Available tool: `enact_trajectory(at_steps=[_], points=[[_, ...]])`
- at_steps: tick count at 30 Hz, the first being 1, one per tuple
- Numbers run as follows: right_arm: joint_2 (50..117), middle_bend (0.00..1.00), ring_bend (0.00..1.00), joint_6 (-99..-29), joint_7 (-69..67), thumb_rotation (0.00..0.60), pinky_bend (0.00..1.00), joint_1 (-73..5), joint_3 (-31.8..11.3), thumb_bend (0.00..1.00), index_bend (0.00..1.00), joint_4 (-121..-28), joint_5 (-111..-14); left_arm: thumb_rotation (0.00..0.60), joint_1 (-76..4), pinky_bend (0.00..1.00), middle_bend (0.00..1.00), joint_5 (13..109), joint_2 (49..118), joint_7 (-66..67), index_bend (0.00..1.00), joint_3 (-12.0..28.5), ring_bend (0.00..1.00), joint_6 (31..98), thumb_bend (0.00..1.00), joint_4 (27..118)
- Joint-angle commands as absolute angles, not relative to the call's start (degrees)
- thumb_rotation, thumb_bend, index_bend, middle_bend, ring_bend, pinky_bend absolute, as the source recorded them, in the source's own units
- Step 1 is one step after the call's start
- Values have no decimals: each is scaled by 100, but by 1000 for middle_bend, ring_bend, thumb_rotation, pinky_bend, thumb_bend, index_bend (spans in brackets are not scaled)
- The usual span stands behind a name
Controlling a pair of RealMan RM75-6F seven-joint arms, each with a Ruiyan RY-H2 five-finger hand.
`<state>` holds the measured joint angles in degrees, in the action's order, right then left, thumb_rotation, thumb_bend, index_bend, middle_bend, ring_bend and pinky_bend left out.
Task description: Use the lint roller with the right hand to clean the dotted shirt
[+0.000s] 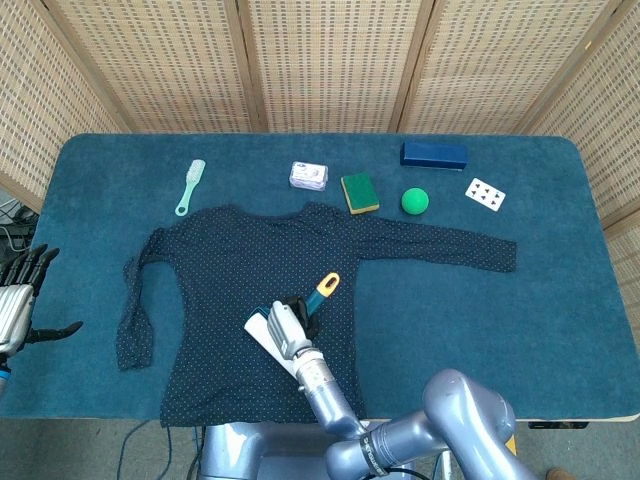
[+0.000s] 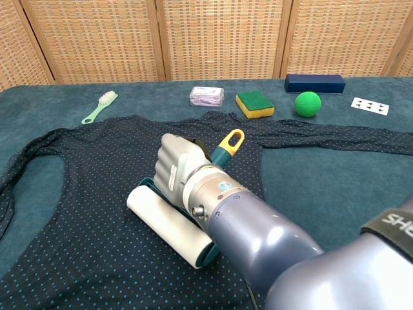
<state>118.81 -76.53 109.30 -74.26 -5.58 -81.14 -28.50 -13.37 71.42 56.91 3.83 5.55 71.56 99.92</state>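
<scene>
Here my right hand (image 2: 175, 173) is wrapped around the handle of the lint roller (image 2: 169, 226), fingers closed over it, with the yellow loop at the handle's end sticking out past my knuckles toward the back of the table. The white roll lies flat on the dotted shirt (image 1: 230, 290), touching the fabric on the lower middle of the body, slightly toward the hem (the head view shows this best, with the lint roller (image 1: 268, 339) angled across the cloth). The shirt is spread face-down or face-up, I cannot tell which, on the blue table cover (image 1: 560, 300), one sleeve stretched out long toward my right and the other folded down along my left side.

My left hand (image 1: 22, 290) hangs off the table's left edge, holding nothing, fingers apart and pointing toward the back of the table.

Beyond the shirt's collar a row of small things sits near the back edge: a mint-green brush (image 1: 190, 186) well to the left, a small clear packet (image 1: 309, 176) with something purplish inside, a yellow-and-green sponge (image 1: 360, 193) just beside the collar, a green ball (image 1: 415, 201), a dark blue box (image 1: 434, 154) lying closed behind the ball, and a playing card (image 1: 485, 194) at the far right.
</scene>
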Motion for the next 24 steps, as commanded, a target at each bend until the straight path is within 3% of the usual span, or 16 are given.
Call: enact_trajectory(at_steps=[1,16,24], points=[[11853,1000,1000,-7654,10909,600,1000,-7393,-537,870,733,-8063,-2873,600,-1341,0,0,7135,5694,389,0,556,0,7150,0,9987],[11079,1000,1000,-7592,10518,600,1000,-6773,-398,871,730,-7117,-2732,600,-1367,0,0,7050,5744,535,0,564,0,7139,0,9993],[10986,1000,1000,-7400,10332,600,1000,-6517,-506,871,728,-6767,-2617,600,-1386,0,0,7032,5778,622,0,556,0,7129,0,9989]])
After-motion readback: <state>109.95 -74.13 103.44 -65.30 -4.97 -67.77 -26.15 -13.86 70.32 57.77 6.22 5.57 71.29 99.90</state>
